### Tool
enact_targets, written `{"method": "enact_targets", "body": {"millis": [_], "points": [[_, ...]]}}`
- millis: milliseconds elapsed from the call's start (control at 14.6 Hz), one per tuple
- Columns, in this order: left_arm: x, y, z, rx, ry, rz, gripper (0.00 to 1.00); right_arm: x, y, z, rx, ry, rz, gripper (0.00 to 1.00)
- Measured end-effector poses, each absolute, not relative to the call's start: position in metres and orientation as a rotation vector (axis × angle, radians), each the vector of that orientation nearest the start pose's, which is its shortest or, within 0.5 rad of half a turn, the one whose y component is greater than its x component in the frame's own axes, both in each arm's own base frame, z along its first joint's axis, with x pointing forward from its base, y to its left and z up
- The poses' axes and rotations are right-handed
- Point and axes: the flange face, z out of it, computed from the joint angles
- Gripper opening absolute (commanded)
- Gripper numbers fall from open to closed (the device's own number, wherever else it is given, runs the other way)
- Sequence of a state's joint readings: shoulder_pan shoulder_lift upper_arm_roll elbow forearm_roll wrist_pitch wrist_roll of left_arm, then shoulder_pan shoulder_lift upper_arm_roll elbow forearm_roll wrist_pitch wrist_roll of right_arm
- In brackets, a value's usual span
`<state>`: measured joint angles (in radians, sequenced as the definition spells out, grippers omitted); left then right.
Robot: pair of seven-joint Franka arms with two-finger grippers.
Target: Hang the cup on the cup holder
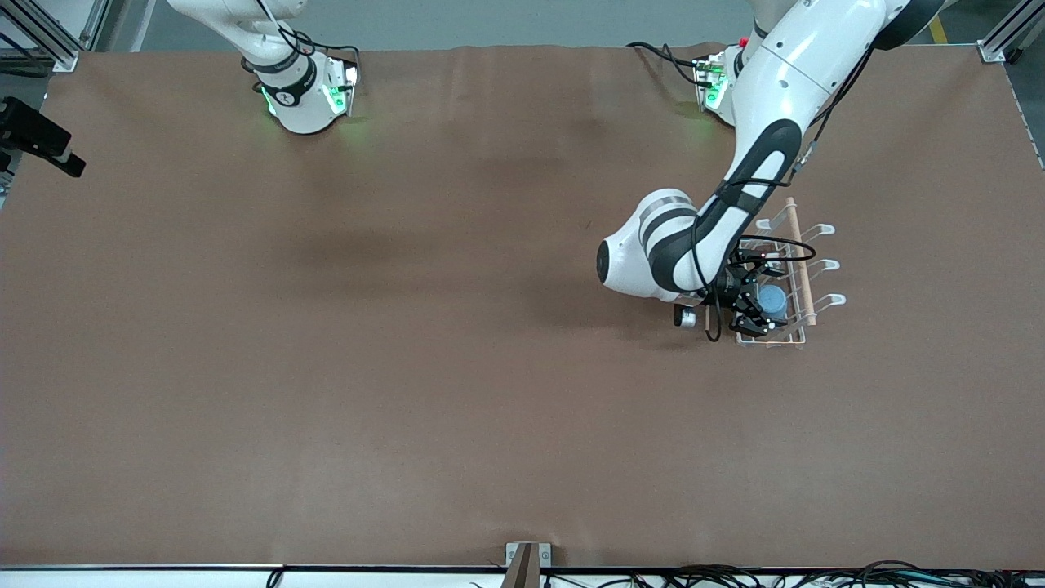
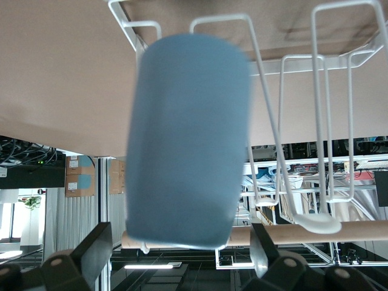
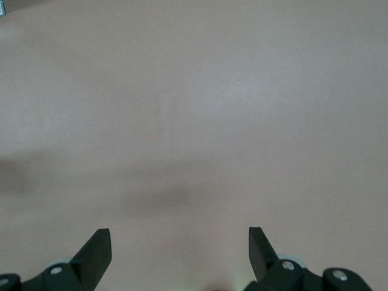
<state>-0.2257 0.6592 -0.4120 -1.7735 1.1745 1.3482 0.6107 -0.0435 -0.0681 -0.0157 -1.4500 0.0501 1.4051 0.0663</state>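
Observation:
The light-blue cup (image 1: 772, 300) sits over a peg of the white wire cup holder (image 1: 804, 245), at the end of the rack nearer to the front camera. In the left wrist view the cup (image 2: 188, 139) fills the middle, with the holder's wire pegs (image 2: 319, 121) and its wooden rod (image 2: 303, 233) beside it. My left gripper (image 1: 753, 309) is open at the cup; its fingertips (image 2: 100, 236) stand clear of the cup's sides. My right gripper (image 3: 180, 233) is open and empty over bare table and waits.
The brown table cover (image 1: 408, 327) spreads wide around the rack. The right arm's base (image 1: 302, 90) and the left arm's base (image 1: 714, 82) stand along the table's edge farthest from the front camera.

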Motion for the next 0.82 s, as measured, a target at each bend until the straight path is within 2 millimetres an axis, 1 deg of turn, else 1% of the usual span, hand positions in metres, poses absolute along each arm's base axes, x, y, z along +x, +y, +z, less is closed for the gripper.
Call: {"method": "enact_targets", "body": {"millis": [68, 137, 205, 342, 479, 547, 615, 684, 752, 821], "points": [[0.541, -0.232, 0.222, -1.346, 1.505, 1.001, 1.00, 0.512, -0.025, 0.702, -3.084, 0.180, -0.036, 1.00], [0.546, -0.231, 0.234, -1.363, 1.467, 0.997, 1.00, 0.512, -0.025, 0.702, -3.083, 0.181, -0.036, 1.00], [0.552, -0.230, 0.254, -1.389, 1.423, 0.984, 1.00, 0.512, -0.025, 0.702, -3.083, 0.182, -0.035, 1.00], [0.569, -0.232, 0.314, -1.486, 1.345, 0.909, 1.00, 0.512, -0.025, 0.702, -3.084, 0.181, -0.035, 1.00], [0.585, -0.229, 0.386, -1.655, 1.283, 0.798, 1.00, 0.512, -0.025, 0.702, -3.084, 0.181, -0.037, 1.00], [0.592, -0.222, 0.422, -1.753, 1.251, 0.741, 1.00, 0.513, -0.025, 0.702, -3.085, 0.182, -0.040, 1.00], [0.599, -0.213, 0.454, -1.856, 1.214, 0.682, 1.00, 0.513, -0.025, 0.703, -3.086, 0.182, -0.041, 1.00], [0.604, -0.204, 0.479, -1.954, 1.167, 0.624, 1.00, 0.513, -0.026, 0.703, -3.089, 0.183, -0.042, 1.00], [0.608, -0.199, 0.496, -2.040, 1.109, 0.568, 1.00, 0.513, -0.026, 0.703, -3.093, 0.184, -0.043, 1.00], [0.609, -0.200, 0.505, -2.121, 1.031, 0.510, 1.00, 0.513, -0.026, 0.703, -3.095, 0.184, -0.046, 1.00]]}}
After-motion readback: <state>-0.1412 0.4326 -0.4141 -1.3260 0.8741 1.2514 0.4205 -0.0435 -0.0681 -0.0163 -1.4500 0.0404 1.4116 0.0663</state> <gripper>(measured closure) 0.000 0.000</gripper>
